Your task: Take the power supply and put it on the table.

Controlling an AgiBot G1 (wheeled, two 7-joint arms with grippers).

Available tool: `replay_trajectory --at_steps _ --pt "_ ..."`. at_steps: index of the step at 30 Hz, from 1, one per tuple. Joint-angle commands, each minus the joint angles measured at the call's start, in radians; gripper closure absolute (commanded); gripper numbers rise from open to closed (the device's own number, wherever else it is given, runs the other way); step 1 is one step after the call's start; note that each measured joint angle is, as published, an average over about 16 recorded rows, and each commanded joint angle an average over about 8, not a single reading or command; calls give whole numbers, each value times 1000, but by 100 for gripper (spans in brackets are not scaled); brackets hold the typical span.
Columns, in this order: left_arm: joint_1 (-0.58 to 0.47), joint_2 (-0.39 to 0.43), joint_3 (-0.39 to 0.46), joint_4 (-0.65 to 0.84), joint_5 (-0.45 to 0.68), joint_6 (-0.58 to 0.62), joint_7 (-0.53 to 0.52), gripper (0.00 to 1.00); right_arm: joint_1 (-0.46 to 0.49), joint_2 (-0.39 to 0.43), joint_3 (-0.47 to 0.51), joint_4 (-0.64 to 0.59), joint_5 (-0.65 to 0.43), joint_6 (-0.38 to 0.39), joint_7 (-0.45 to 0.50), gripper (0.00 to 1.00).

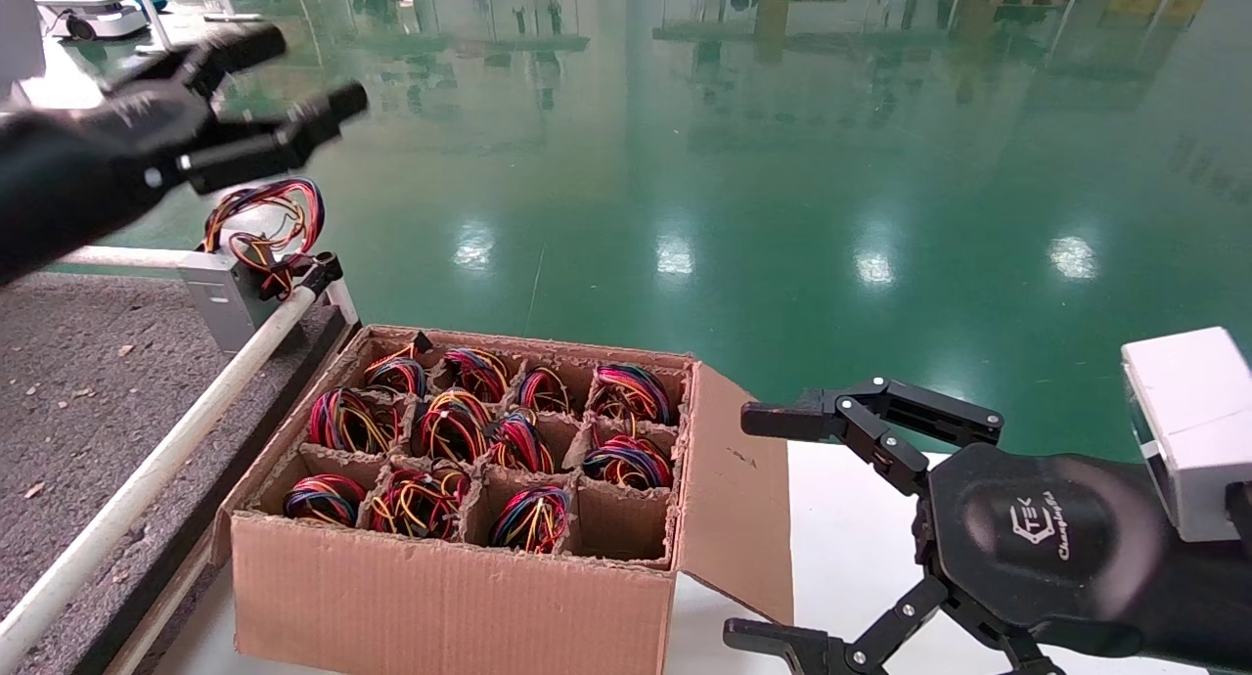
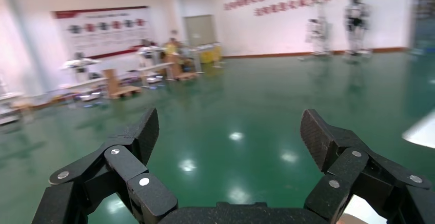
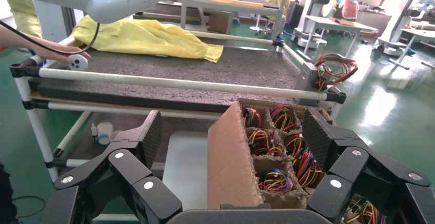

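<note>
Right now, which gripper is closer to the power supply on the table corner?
Left. The left gripper hovers open just above the power supply; the right gripper sits open beyond the cardboard box.

Dark grey felt table point(image 1: 68, 362), white rail point(image 1: 156, 470) along its edge: power supply point(image 1: 230, 298) sits at far corner by rail end, wires looped on top; yellow cloth point(image 3: 149, 37) lies well apart. Adjacent white tabletop point(image 1: 841, 558) carries cardboard box point(image 1: 440, 597).

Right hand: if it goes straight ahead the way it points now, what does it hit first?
Probably the cardboard box: in its wrist view the open right hand frames the box's raised flap dead ahead, with the wire-filled cells behind it. Depth is unclear, so treat that as likely, not certain.
</note>
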Motion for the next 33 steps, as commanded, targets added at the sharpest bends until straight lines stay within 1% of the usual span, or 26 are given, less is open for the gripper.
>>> replay_trajectory --at_steps 1,17,22,27,33 --pt "24 -16 0 -39 -9 36 -15 0 0 0 0 0 0 0 0 0" --pt "220 -147 -1 -356 -82 326 -137 0 0 0 -1 0 1 0 0 0" --pt "269 -179 -1 -435 -100 399 -166 0 0 0 -1 0 1 1 -1 0" --pt "291 -194 -1 -470 -108 431 -176 0 0 1 -1 0 1 1 -1 0" --pt "284 -190 -1 -459 -108 421 -173 0 0 1 -1 0 1 1 -1 0"
